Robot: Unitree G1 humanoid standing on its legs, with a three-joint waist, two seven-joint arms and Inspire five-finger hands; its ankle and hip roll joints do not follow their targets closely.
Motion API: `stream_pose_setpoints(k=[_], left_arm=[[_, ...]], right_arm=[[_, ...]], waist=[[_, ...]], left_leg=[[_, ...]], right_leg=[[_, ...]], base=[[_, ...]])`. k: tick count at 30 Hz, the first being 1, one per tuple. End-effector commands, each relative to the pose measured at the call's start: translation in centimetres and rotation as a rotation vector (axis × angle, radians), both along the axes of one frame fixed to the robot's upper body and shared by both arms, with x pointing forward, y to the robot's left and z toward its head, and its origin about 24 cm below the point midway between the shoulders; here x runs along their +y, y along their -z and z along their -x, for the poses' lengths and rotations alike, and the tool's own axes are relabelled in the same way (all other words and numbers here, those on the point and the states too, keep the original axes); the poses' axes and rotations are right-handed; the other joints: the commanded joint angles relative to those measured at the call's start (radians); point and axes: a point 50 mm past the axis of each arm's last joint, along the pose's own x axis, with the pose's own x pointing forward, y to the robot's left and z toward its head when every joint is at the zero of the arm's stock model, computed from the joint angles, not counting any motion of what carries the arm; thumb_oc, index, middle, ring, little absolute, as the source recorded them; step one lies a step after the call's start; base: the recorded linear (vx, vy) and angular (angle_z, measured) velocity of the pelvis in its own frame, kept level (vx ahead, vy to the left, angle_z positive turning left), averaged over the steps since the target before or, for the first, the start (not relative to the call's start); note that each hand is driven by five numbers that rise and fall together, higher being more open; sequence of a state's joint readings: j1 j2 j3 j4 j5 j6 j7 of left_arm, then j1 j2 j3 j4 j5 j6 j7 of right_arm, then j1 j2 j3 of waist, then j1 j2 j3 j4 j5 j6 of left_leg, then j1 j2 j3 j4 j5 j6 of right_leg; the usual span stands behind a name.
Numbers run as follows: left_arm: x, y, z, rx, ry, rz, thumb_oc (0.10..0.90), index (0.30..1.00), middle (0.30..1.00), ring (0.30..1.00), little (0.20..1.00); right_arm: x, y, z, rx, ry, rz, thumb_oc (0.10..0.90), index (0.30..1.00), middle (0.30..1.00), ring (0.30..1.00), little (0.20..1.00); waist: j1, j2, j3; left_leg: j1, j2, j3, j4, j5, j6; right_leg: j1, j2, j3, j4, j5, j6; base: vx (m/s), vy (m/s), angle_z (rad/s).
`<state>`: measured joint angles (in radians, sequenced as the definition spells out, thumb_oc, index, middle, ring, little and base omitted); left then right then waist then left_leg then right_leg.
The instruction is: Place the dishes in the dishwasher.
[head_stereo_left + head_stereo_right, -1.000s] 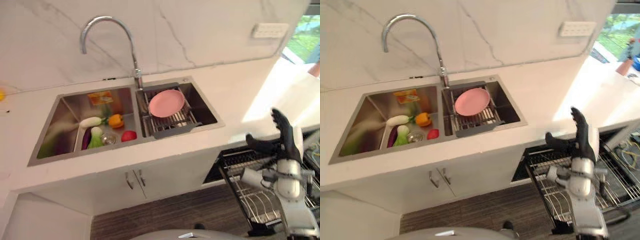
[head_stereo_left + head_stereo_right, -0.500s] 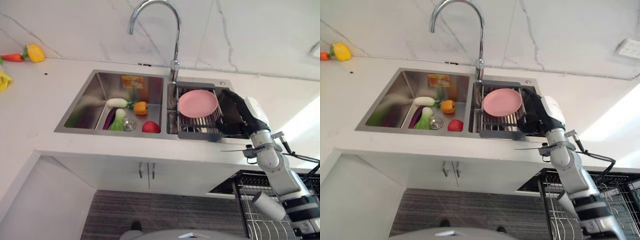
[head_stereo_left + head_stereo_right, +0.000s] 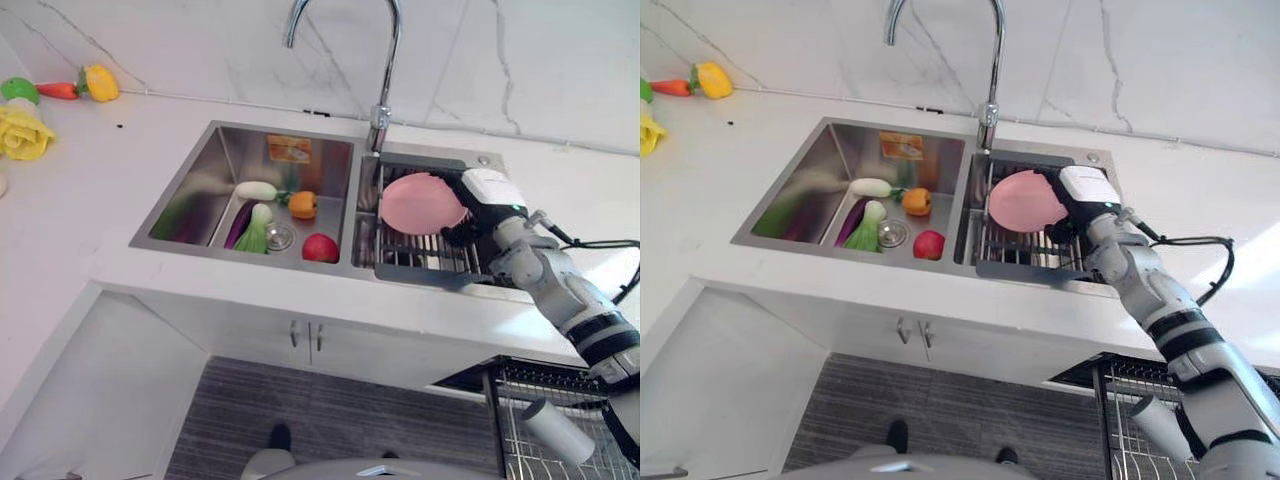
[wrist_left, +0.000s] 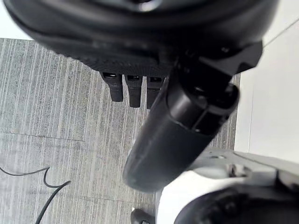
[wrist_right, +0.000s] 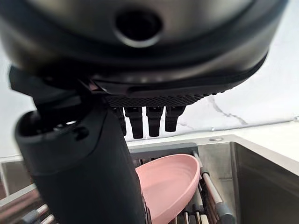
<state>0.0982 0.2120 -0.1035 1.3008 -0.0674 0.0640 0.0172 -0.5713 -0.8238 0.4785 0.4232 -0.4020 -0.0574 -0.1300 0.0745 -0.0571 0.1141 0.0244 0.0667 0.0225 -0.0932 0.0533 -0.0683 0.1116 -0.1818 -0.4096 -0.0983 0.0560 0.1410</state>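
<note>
In the left eye view, the pink plate (image 3: 422, 203) lies tilted on the dark rack (image 3: 420, 262) over the right basin of the sink (image 3: 190, 180), right of centre. The right hand (image 3: 478, 205) sits at the plate's right edge; whether it grips cannot be told here. Toy vegetables (image 3: 268, 215) lie in the left basin, under the faucet (image 3: 385, 60) at the upper middle.

The right eye view shows the dishwasher rack (image 3: 1130, 425) at the lower right.

In the left wrist view, the left hand (image 4: 140, 79) hangs with fingers relaxed, holding nothing, over the striped floor (image 4: 56, 116).

In the right wrist view, the right hand's fingers (image 5: 149, 119) point straight out above the plate's rim, with the thumb beside it, not closed on it.
</note>
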Motion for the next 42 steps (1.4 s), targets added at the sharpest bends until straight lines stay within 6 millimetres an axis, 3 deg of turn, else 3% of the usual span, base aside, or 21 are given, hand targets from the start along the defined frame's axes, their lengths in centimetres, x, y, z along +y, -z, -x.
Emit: stream_pose_setpoints(k=[1,15,21,24,28,35,36,37,39,42], left_arm=[[-1.2,0.2,-0.6,0.005,0.105,0.011,0.8,0.9,0.9,0.9,0.9],[0.2,0.1,1.4,0.054,0.019,-0.037,0.8,0.9,0.9,0.9,0.9],[-0.9,0.3,0.3,0.035,0.064,-0.034,0.8,0.9,0.9,0.9,0.9],[-1.2,0.2,-0.8,0.013,0.189,-0.046,0.8,0.9,0.9,0.9,0.9],[0.3,-0.2,-1.7,-0.03,0.276,-0.095,0.8,0.9,0.9,0.9,0.9],[0.4,-0.3,-2.0,-0.055,0.294,-0.111,0.8,0.9,0.9,0.9,0.9],[0.5,-0.3,-1.9,-0.054,0.299,-0.112,0.8,0.9,0.9,0.9,0.9],[0.5,-0.3,-1.9,-0.054,0.299,-0.112,0.8,0.9,0.9,0.9,0.9],[0.6,-0.4,-1.8,-0.057,0.305,-0.122,0.8,0.9,0.9,0.9,0.9],[0.5,-0.4,-1.8,-0.057,0.306,-0.123,0.8,0.9,0.9,0.9,0.9]], right_arm=[[0.7,-5.9,-2.0,-0.236,-0.015,0.082,0.8,0.9,0.9,0.9,0.9],[-1.0,-3.6,-1.5,-0.173,0.053,0.118,0.8,0.9,0.9,0.9,0.9],[-0.5,-3.0,-1.5,-0.182,0.043,0.143,0.8,0.9,0.9,0.9,0.9],[-0.2,-2.6,-1.7,-0.207,0.04,0.197,0.8,0.9,0.9,0.9,0.9],[-0.1,-2.1,-2.1,-0.243,0.046,0.33,0.8,0.9,0.9,0.9,0.9],[0.3,-0.5,-2.8,-0.211,0.068,0.416,0.8,0.9,0.9,0.9,0.9],[0.3,-0.4,-2.8,-0.212,0.069,0.421,0.753,0.829,0.829,0.829,0.829],[0.3,-0.4,-2.8,-0.212,0.069,0.421,0.753,0.829,0.829,0.829,0.829],[0.2,0.5,-2.7,-0.197,0.079,0.442,0.4,0.3,0.3,0.3,0.3],[0.0,1.1,-2.8,-0.174,0.095,0.455,0.4,0.3,0.3,0.3,0.3]], waist=[[0.027,0.029,-0.034],[0.038,0.029,-0.035],[0.039,0.021,-0.038],[0.041,0.02,-0.04],[0.051,0.03,-0.035],[0.069,0.034,-0.027],[0.07,0.034,-0.027],[0.07,0.034,-0.027],[0.08,0.036,-0.025],[0.083,0.035,-0.025]], left_leg=[[0.078,0.062,0.09,0.023,-0.083,-0.033],[0.088,0.068,0.075,0.025,-0.091,-0.039],[0.097,0.067,0.077,0.023,-0.094,-0.038],[0.095,0.067,0.074,0.019,-0.093,-0.039],[0.084,0.067,0.067,0.015,-0.091,-0.042],[0.071,0.065,0.051,0.013,-0.086,-0.046],[0.07,0.065,0.049,0.013,-0.085,-0.046],[0.07,0.065,0.049,0.013,-0.085,-0.046],[0.063,0.065,0.038,0.014,-0.082,-0.048],[0.06,0.064,0.032,0.014,-0.081,-0.048]], right_leg=[[-0.009,0.005,0.045,0.011,-0.057,0.03],[0.013,0.016,0.027,0.011,-0.076,0.023],[0.016,0.018,0.03,0.011,-0.078,0.023],[0.015,0.02,0.028,0.011,-0.08,0.023],[0.008,0.016,0.019,0.011,-0.081,0.027],[0.004,0.015,0.007,0.011,-0.08,0.027],[0.004,0.014,0.005,0.011,-0.08,0.027],[0.004,0.014,0.005,0.011,-0.08,0.027],[0.003,0.014,-0.004,0.011,-0.079,0.027],[0.004,0.014,-0.009,0.011,-0.079,0.027]], base=[[0.0,0.0,0.0],[0.01,-0.009,0.01],[0.02,-0.006,0.01],[0.0,0.0,0.0],[0.0,0.0,0.0],[-0.01,-0.005,0.07],[0.0,-0.013,0.11],[0.0,-0.006,0.11],[-0.01,-0.01,0.09],[-0.01,-0.012,0.05]])
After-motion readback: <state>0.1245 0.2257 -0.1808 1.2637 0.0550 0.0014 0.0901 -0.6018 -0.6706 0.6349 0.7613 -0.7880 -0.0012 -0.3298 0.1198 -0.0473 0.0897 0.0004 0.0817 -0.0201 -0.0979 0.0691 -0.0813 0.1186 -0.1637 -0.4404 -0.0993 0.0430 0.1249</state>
